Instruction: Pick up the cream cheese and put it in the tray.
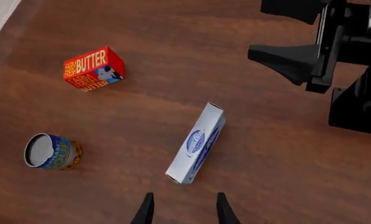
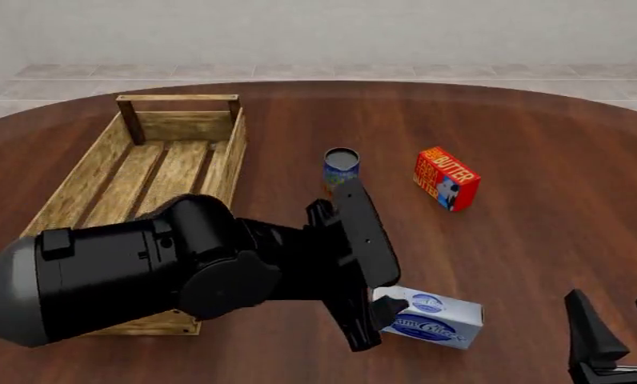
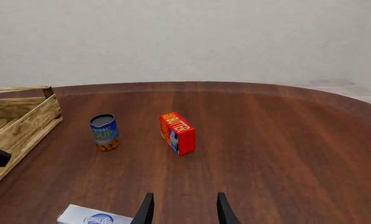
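The cream cheese [image 2: 432, 318], a smooth white rectangular carton with a dark blue oval label, lies flat on the glossy dark-wood table [image 2: 532, 144] in the lower middle of the front view, its left end hidden behind the bulky black left arm. The tray [image 2: 137, 180], a long crate of pale rough planks with a slatted floor and a raised handle bar, fills the left of that frame, well apart from the carton.

The left wrist view looks straight down on the carton, showing its long narrow top face; the left hand [image 1: 182, 210] hangs above it with fingers spread, gripping nothing. That hand's tips are visible in the front view.

The right hand [image 2: 618, 324] sits at the lower right, fingers apart and empty. Its wrist view shows the soup can [image 3: 103, 132] upright and the red butter box [image 3: 177, 133] beyond.
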Robot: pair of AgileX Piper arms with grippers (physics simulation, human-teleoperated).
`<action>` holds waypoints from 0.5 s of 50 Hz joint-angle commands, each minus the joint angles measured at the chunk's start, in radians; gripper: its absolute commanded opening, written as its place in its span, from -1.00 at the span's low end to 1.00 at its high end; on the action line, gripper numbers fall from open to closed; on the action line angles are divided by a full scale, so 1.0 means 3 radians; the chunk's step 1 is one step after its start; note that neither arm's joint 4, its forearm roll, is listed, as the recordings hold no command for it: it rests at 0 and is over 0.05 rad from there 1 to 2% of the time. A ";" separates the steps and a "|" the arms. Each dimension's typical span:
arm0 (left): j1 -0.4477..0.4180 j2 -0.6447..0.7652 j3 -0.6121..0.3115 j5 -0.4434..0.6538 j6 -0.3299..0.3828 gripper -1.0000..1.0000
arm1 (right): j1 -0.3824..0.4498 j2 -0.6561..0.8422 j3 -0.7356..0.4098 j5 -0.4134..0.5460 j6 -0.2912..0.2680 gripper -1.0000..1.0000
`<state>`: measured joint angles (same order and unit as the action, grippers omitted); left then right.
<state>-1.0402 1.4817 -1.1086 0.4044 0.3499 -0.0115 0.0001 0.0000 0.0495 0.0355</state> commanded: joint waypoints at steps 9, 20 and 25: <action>-0.0137 0.0186 -0.0072 0.0005 0.0308 1.00 | 0.0000 0.0000 0.0000 0.0011 0.0007 1.00; -0.0109 0.0345 -0.0131 0.0015 0.0465 1.00 | -0.0005 0.0000 0.0000 0.0015 0.0011 1.00; -0.0071 0.0434 -0.0147 0.0009 0.0541 1.00 | -0.0005 0.0000 0.0000 0.0017 0.0009 1.00</action>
<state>-1.0704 1.5695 -1.1405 0.4069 0.4720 -0.0125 0.0001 0.0000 0.0535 0.0383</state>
